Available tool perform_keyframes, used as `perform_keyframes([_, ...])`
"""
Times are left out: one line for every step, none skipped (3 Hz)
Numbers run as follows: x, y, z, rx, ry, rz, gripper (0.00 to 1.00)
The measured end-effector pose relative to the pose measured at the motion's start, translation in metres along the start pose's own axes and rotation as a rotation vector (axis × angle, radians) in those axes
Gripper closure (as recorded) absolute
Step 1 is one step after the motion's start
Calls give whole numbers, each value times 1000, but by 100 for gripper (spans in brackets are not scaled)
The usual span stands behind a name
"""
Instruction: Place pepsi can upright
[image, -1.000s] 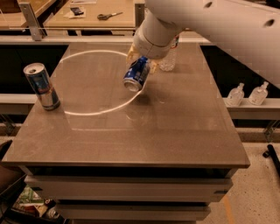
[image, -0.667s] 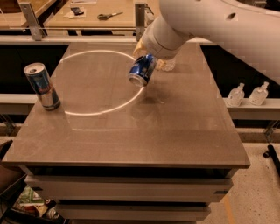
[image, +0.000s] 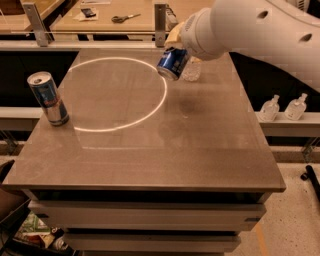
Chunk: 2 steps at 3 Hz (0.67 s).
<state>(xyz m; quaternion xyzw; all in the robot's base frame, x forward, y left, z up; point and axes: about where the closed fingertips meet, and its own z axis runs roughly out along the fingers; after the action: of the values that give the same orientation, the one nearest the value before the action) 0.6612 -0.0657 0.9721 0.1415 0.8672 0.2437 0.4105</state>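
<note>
The pepsi can (image: 171, 63) is a short dark-blue can with white markings. It hangs tilted in the air above the far middle of the brown table (image: 150, 150), its silver end pointing down and left. My gripper (image: 176, 49) is shut on the pepsi can from above, at the end of the big white arm (image: 250, 30) that reaches in from the upper right. The fingers are mostly hidden behind the can and the wrist.
A taller, slim silver-blue can (image: 48, 98) stands upright near the table's left edge. A small clear bottle (image: 191, 70) stands just behind the held can. A bright ring of light (image: 120, 92) lies on the tabletop. Two clear bottles (image: 284, 107) sit on a ledge at the right.
The arm has lifted the pepsi can and carried it up and toward the far side of the table. The can is still tilted. The slim can has not moved.
</note>
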Motion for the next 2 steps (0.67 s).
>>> perform_keyframes([-19, 5, -7, -55, -91, -41, 100])
perform_keyframes([-27, 16, -12, -110, -172, -112, 100])
